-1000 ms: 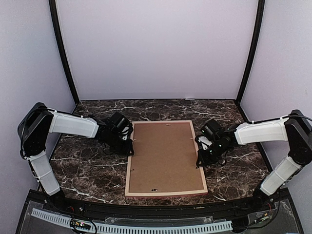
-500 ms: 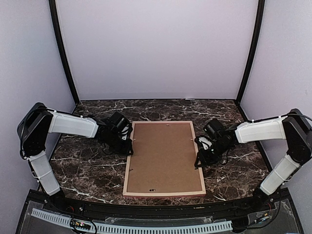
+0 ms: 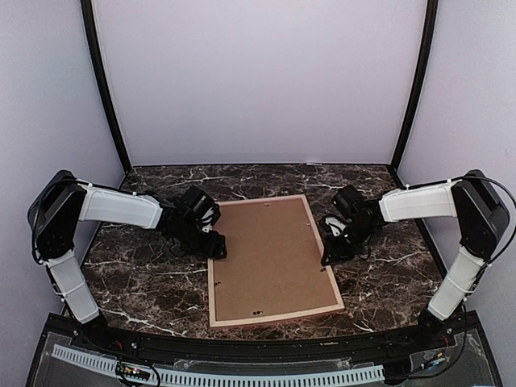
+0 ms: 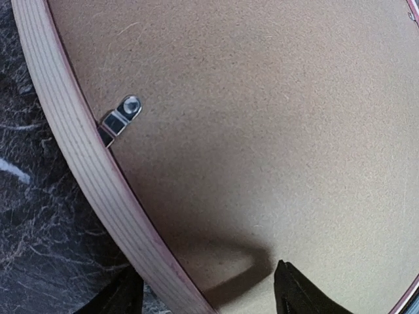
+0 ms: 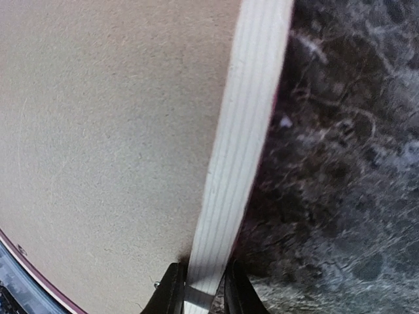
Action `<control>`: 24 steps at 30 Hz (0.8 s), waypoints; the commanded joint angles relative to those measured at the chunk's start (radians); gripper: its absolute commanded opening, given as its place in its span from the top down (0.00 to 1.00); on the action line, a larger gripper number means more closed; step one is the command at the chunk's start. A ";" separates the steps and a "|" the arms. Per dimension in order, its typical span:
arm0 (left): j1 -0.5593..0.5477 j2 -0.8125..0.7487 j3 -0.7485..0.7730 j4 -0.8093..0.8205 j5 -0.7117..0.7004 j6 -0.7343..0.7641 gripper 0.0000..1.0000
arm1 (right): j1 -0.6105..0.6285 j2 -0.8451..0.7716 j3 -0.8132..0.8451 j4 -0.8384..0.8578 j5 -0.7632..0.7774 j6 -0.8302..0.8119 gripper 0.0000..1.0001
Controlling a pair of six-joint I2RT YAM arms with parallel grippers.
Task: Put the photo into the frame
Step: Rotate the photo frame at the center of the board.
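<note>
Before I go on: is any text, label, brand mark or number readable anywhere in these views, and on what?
No readable text in any view.
backing board: plain brown, no print.
frame: bare wood grain on its rail, no label.
metal clip: no stamp visible.
small device at the near edge: any marking on it is too small to read.

frame [image 4: 85, 157] face: turned down to the counter [image 5: 347, 163]; I can't see it.
left hand [image 4: 209, 296]: only fingertips show, cut off at my wrist view's bottom edge.
right hand [image 5: 204, 294]: likewise, just tips.
counter, right wrist view: blurred.
</note>
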 commanded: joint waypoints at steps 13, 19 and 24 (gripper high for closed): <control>0.094 -0.025 0.145 -0.050 -0.012 0.232 0.17 | -0.033 0.233 0.287 -0.167 0.168 -0.377 0.85; 0.180 0.086 0.240 -0.018 0.042 0.331 0.16 | -0.006 0.264 0.339 -0.206 0.095 -0.442 0.84; 0.201 0.188 0.366 -0.029 0.018 0.443 0.11 | 0.002 0.264 0.365 -0.228 0.058 -0.479 0.81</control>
